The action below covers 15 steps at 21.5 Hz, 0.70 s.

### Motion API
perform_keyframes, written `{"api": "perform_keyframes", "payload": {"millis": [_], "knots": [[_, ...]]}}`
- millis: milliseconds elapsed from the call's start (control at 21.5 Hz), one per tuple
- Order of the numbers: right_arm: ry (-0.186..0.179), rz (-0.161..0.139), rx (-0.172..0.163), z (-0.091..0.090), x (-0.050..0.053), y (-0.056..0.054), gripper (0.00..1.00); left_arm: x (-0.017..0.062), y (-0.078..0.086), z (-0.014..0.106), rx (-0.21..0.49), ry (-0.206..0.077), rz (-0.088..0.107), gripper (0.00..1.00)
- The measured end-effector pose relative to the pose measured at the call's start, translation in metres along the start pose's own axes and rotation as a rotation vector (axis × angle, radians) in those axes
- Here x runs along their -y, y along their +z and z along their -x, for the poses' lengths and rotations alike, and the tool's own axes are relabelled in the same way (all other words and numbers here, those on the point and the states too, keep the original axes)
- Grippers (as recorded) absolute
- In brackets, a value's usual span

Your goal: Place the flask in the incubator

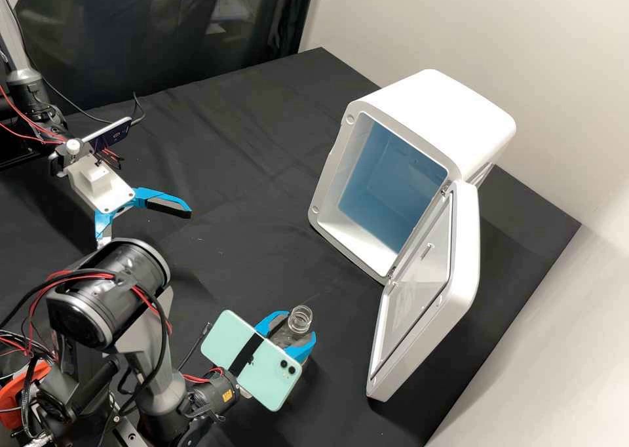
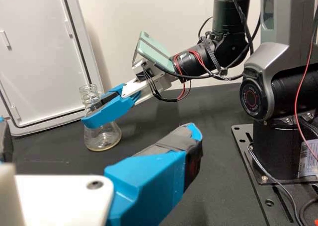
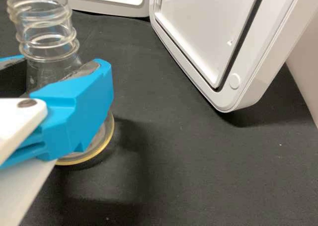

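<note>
A clear glass flask [image 1: 300, 318] stands upright on the black bench, in front of the incubator's open door [image 1: 429, 283]. My right gripper [image 1: 291, 335] is shut on the flask, one blue finger on each side of its neck and cone [image 3: 47, 35]. The white incubator [image 1: 445, 116] lies tilted at the right with its blue inside facing the arms. My left gripper [image 1: 145, 225] hangs open and holds nothing at the far left, well away from the flask. In the left wrist view the flask [image 2: 99, 131] stands before the door [image 2: 39, 62], with the right gripper [image 2: 107, 109] on it.
The open door [image 3: 208, 27] stands on its edge close to the right of the flask. A mint-green phone [image 1: 252, 362] is strapped to the right wrist. The right arm's base [image 2: 283, 102] and cables sit at the near left. A wall rises behind the incubator.
</note>
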Motion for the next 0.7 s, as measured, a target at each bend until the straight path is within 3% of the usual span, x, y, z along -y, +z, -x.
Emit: {"api": "perform_keyframes", "payload": {"millis": [186, 326, 465, 698], "knots": [[0.002, -0.004, 0.000, 0.000, 0.000, 0.000, 0.00, 0.0012, 0.000, 0.001, -0.001, -0.005, 0.000, 1.00], [-0.001, -0.033, 0.016, 0.001, -0.004, -0.005, 0.00, 0.0026, 0.000, 0.002, -0.001, -0.010, -0.001, 1.00], [0.030, -0.055, 0.028, 0.006, -0.015, -0.014, 0.00, 0.0026, 0.000, 0.002, -0.001, -0.010, -0.001, 1.00], [0.062, -0.080, 0.029, 0.010, -0.023, -0.023, 0.00, 0.0026, 0.000, 0.002, -0.001, -0.010, -0.001, 1.00]]}}
